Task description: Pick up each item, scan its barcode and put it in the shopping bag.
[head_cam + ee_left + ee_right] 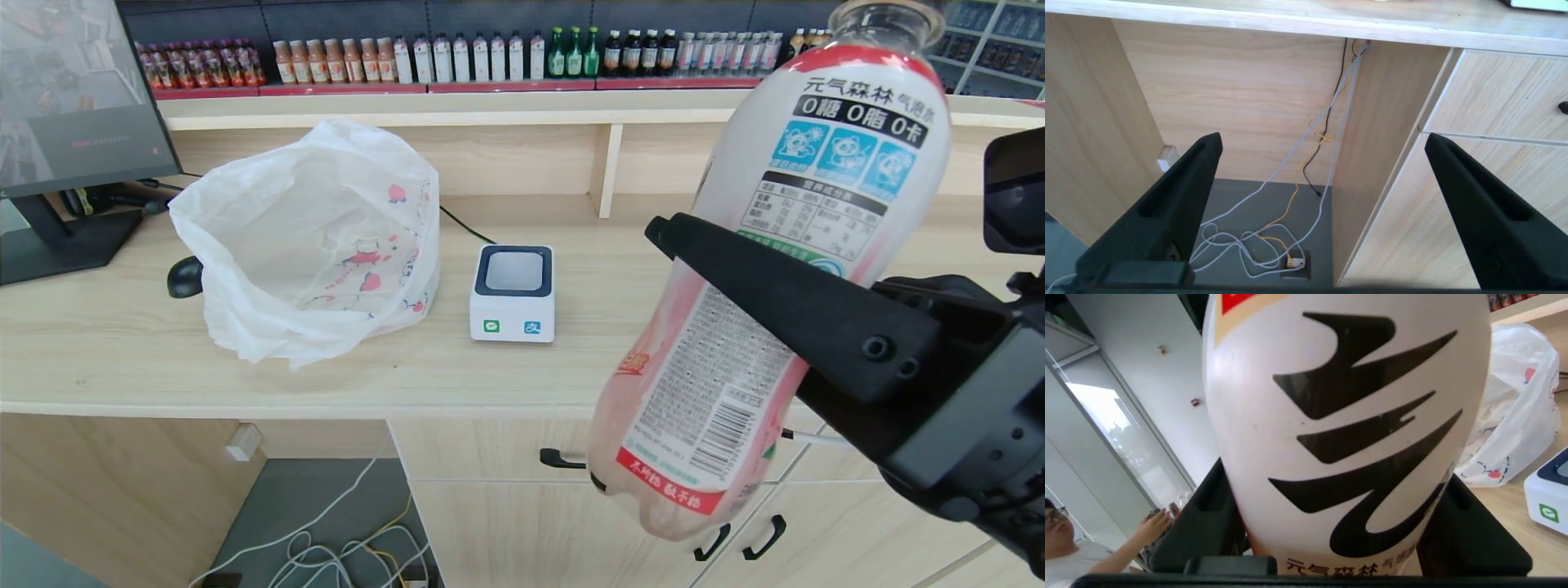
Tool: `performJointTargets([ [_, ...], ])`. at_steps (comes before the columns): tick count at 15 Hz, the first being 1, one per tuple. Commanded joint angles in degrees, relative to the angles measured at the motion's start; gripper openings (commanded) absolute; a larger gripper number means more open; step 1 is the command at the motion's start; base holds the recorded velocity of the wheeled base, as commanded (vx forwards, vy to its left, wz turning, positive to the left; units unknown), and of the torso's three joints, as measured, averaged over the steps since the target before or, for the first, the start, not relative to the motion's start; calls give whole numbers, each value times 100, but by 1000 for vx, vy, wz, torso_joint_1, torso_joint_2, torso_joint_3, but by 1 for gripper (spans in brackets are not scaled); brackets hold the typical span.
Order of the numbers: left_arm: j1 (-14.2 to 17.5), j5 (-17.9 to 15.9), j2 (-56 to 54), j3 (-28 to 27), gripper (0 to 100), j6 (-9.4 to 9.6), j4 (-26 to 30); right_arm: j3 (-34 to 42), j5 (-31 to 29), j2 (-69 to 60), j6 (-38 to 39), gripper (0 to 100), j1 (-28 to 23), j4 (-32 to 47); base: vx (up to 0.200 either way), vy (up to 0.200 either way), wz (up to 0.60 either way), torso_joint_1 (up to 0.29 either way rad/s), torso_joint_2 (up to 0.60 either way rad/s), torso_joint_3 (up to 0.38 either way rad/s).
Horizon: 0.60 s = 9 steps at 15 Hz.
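**Operator:** State of the right gripper (1335, 478)?
**Technician:** It pinched the bottle (816, 163) at mid-body, one finger on each side. The bottle was tilted, cap end up, in front of the counter (122, 351) edge and right of the scanner (513, 292).
**Operator:** Left gripper (1323, 139)?
**Technician:** Spread wide, holding nothing, below the counter top, facing the cables (1266, 237).
**Operator:** Bag (310, 237)?
**Technician:** Mouth open, on the counter, just left of the scanner.

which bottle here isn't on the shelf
The large pink-and-white bottle, clamped in the right gripper and held tilted in the air. All the other bottles stand upright in a row on the back shelf.
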Motion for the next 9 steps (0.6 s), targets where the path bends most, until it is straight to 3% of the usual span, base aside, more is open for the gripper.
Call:
performJointTargets([
  [1,0,1,-2,0,100,0,-1,14,2,21,-8,0,9,-1,0,0,0,0,0,0],
  [9,0,1,-2,0,100,0,-1,-12,-16,29,0,0,176,-80,0,0,0,0,0,0],
])
